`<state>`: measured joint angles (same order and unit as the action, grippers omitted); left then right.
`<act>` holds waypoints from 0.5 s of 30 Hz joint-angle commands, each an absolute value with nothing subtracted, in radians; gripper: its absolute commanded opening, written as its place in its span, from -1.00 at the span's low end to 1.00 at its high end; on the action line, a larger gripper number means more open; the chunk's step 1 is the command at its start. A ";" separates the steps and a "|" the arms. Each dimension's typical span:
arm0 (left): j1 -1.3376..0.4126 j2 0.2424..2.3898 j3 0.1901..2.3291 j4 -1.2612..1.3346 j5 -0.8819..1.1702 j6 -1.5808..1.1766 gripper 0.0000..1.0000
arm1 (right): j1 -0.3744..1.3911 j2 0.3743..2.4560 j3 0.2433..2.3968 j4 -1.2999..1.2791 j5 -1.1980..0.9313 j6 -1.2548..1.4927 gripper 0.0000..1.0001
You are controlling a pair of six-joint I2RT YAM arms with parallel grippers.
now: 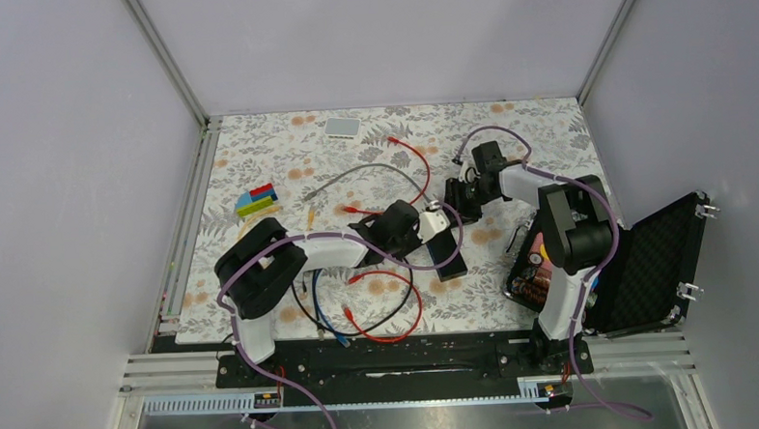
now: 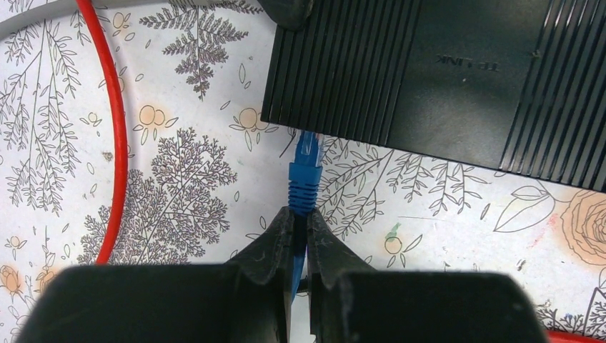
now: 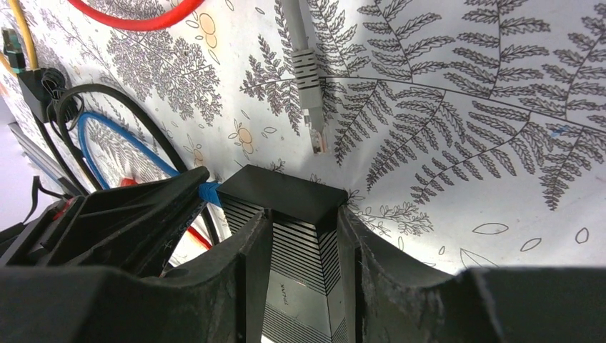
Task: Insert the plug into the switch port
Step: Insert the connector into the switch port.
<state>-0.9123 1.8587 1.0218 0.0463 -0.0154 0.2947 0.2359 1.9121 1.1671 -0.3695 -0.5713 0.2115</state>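
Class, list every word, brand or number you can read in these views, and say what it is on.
"TP-LINK": on the black box, upside down in the left wrist view.
Small print on that box, right wrist view: too blurred to read.
Labels inside the open case: too small.

Red cable [image 2: 118,143], grey cable [image 3: 307,71], white box [image 1: 342,128], coloured blocks [image 1: 256,200]

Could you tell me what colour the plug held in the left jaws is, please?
The plug is blue; the left wrist view shows it best.
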 commanded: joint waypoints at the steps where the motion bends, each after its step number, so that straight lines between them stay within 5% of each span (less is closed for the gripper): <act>1: -0.940 1.925 1.058 0.114 0.044 0.257 -1.00 | 0.280 1.914 1.120 -0.350 -0.670 0.287 -0.14; 15: -0.957 1.953 1.137 0.070 0.066 0.083 -1.00 | 0.279 1.802 0.897 -0.102 -0.618 0.503 -0.14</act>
<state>-0.9161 1.8866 1.0966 -0.0517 -0.0425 0.1944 0.2310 1.8111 0.9848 -0.1181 -0.5293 0.3817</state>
